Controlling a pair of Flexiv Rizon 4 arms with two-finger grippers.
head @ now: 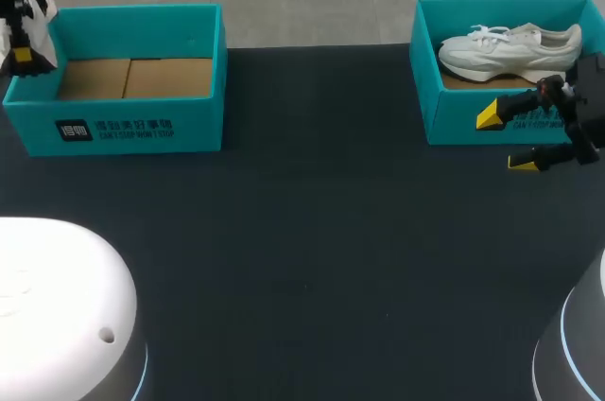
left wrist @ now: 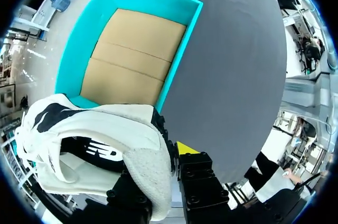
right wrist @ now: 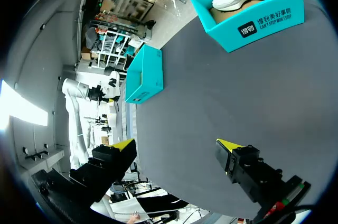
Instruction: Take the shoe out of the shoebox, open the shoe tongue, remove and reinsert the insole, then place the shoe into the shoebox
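- Right gripper: at the right edge of the head view, higher than the box rim. It sits just in front of the shoebox's front wall, jaws spread wide and holding nothing.
- Shoe: white, inside the teal shoebox at the upper right of the frame, toe towards frame left. Nothing touches it.
- Step in hand, as judged: the last one, placing the shoe held by the left gripper into the second teal box. No grasp has been made by the right gripper.
- Next move, as judged: the left gripper must come down to the second teal box and set the shoe it holds inside without catching the rim.
- Second teal box: upper left of the frame, showing only its cardboard floor.
- Left gripper: at the far upper left, over that box's end. A white shoe-like item with a dark lining is held in its jaws.
- Dark table: carries both boxes.
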